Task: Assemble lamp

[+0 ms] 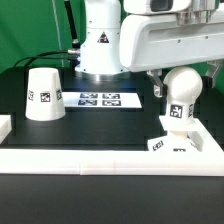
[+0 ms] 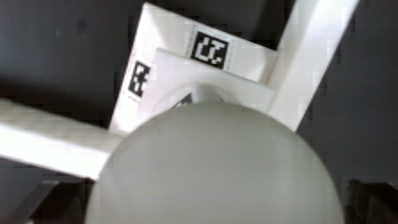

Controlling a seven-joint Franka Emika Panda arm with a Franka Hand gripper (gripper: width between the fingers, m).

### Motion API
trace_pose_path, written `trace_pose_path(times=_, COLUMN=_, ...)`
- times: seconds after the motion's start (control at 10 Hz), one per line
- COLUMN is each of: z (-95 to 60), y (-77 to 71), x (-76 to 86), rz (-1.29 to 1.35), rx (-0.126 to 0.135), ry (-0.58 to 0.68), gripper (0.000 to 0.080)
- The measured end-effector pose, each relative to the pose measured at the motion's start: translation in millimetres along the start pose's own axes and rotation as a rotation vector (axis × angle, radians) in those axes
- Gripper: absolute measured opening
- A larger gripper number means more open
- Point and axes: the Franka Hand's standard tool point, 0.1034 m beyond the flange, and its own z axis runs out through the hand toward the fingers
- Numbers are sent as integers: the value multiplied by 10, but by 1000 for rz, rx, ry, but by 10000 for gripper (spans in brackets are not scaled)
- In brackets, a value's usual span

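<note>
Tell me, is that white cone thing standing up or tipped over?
Upright. The shade rests on its wide end on the black table, narrow end up, with its tag facing the exterior camera.

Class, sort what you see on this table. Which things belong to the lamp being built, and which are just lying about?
Lamp parts:
- cone shade, standing apart
- round-headed bulb
- square base, under the bulb

Not part of the job:
- marker board, flat on the table
- white border wall standing on the table

A robotics lab: tagged marker board [image 1: 98, 99] on a black table [image 1: 100, 135]
</note>
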Motion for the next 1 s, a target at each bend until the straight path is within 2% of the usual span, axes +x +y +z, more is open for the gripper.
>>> trace_pose_path(times=0.1, z=2, y=4, x=1, rz=-95, rx=-1, ry=3, gripper=698)
trace_pose_path(times=0.4, z=-10, y=10, x=17, rz=-410, rx=-33, ry=-10, gripper=698)
trace_pose_path(times=0.5, z=-14, y=11, x=21, rz=-446, rx=-40, ry=-15, gripper=698)
trace_pose_path(times=0.8, z=-17, y=27, x=11, rz=-443, rx=-36, ry=-25, gripper=675)
trace_pose_path(times=0.9, z=-17, y=29, x=10, rz=-443, rx=-36, ry=-25, gripper=576)
trace_pose_path(times=1.0, z=-17, y=30, x=10, rz=-442, rx=-36, ry=-25, gripper=576)
